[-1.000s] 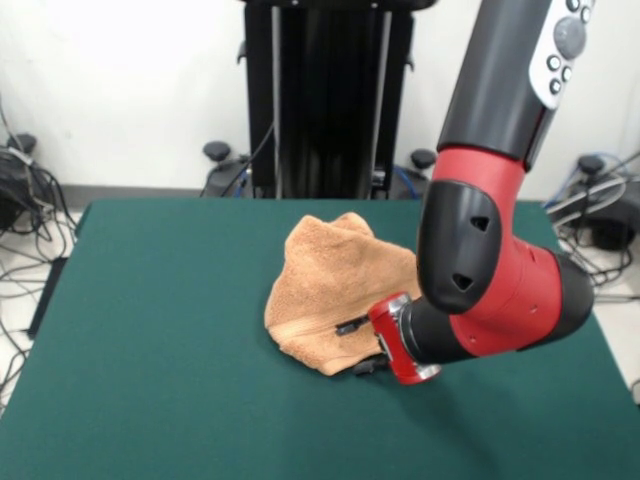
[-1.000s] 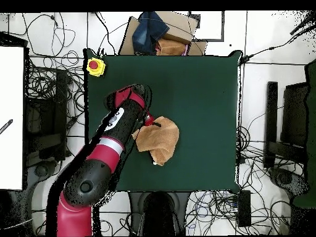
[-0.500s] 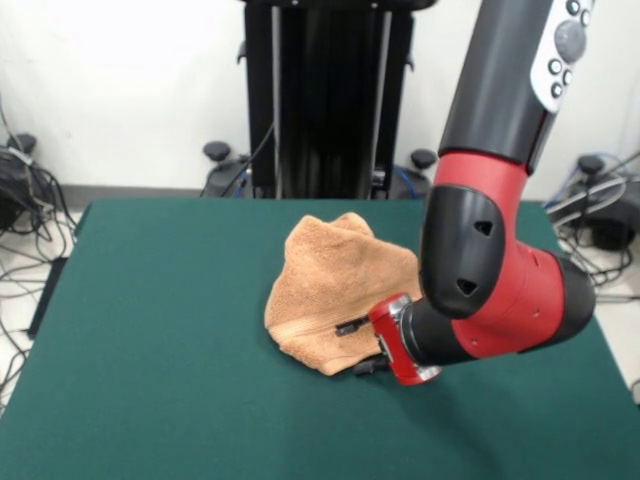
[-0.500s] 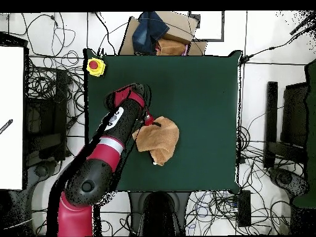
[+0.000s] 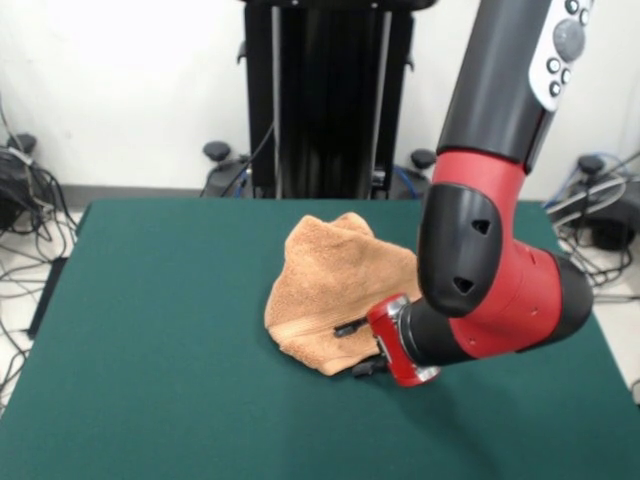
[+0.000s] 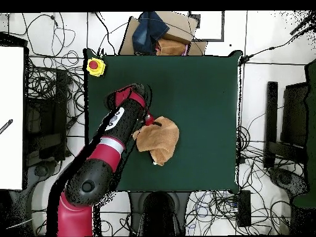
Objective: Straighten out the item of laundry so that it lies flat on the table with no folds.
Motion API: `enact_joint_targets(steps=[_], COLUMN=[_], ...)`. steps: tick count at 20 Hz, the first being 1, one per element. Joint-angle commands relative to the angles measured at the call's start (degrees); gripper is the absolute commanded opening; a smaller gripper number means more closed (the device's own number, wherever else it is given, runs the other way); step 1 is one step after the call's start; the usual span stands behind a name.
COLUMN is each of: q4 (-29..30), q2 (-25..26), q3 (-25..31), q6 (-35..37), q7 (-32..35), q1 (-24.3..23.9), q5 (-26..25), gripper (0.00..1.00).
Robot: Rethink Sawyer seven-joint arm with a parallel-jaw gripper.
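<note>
The pincer (image 5: 358, 347) lies low and sideways at the towel's (image 5: 330, 290) edge, its two black tips touching the cloth; whether they pinch it I cannot tell. The peach towel sits bunched and folded near the middle of the green table (image 5: 160, 330), well away from every edge.

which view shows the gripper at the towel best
The front view: the gripper shows side-on, its two black fingers at the crumpled towel's near edge. Overhead, the gripper looks small; only a dark tip reaches the towel.
</note>
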Motion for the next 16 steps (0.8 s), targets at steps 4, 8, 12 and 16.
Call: enact_joint_targets(steps=[4,8,12,16], q4=[3.1,1.6,0.1,-1.0], q2=[5.3,5.8,6.5,6.9], q3=[18.0,17.6,17.8,18.3], q6=[0.3,0.3,0.0,0.4], q7=[-0.9,-1.6,-2.0,-2.4], q1=[-6.9,-7.7,-8.4,-9.0], q5=[4.2,2.1,0.7,-0.2], gripper=[1.0,1.0,1.0,1.0])
